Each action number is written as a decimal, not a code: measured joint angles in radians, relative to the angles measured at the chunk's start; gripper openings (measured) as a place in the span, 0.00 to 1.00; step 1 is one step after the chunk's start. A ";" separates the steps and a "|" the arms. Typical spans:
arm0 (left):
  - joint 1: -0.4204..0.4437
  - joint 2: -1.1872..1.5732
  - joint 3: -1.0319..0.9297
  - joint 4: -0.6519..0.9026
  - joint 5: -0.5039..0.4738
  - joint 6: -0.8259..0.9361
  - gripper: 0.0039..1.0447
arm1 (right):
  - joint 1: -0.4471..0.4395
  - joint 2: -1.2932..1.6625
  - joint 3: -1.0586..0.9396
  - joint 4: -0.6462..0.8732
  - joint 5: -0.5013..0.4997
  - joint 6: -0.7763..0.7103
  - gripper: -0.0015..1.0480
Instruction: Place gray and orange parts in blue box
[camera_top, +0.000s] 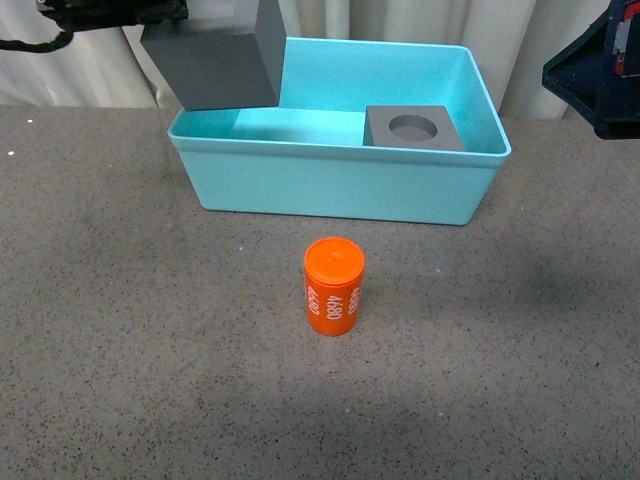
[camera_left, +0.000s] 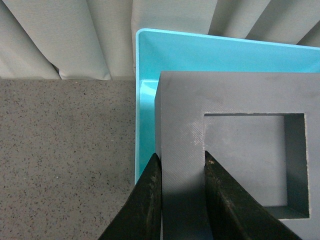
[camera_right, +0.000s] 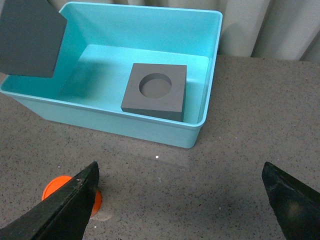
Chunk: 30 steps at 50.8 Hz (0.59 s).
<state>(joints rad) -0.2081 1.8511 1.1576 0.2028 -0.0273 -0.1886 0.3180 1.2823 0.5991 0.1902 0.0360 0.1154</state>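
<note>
My left gripper (camera_left: 181, 160) is shut on the wall of the gray cube with the square recess (camera_left: 235, 160), one finger outside and one inside the recess. That cube (camera_top: 218, 62) hangs tilted above the left rear corner of the blue box (camera_top: 330, 180). The gray cube with the round recess (camera_top: 413, 128) lies inside the box at its right side, also visible from the right wrist (camera_right: 156, 91). The orange cylinder (camera_top: 334, 286) printed "4680" stands upright on the table in front of the box. My right gripper (camera_right: 180, 172) is open above bare table, the cylinder (camera_right: 60, 186) beside one finger.
The speckled gray table (camera_top: 120, 330) stretches all round the box. Pale curtains (camera_top: 400, 20) hang close behind the box. Part of my right arm (camera_top: 600, 70) shows at the upper right edge of the front view.
</note>
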 joint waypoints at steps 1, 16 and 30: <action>0.000 0.016 0.014 -0.005 0.000 0.000 0.17 | 0.000 0.000 0.000 0.000 0.000 0.000 0.91; 0.000 0.154 0.105 -0.039 0.029 0.001 0.17 | 0.000 0.000 0.000 0.000 0.000 0.000 0.91; -0.010 0.240 0.179 -0.080 0.017 0.002 0.17 | 0.000 0.000 0.000 0.000 0.000 0.000 0.91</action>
<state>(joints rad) -0.2180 2.0914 1.3365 0.1230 -0.0101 -0.1867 0.3180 1.2823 0.5991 0.1902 0.0360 0.1154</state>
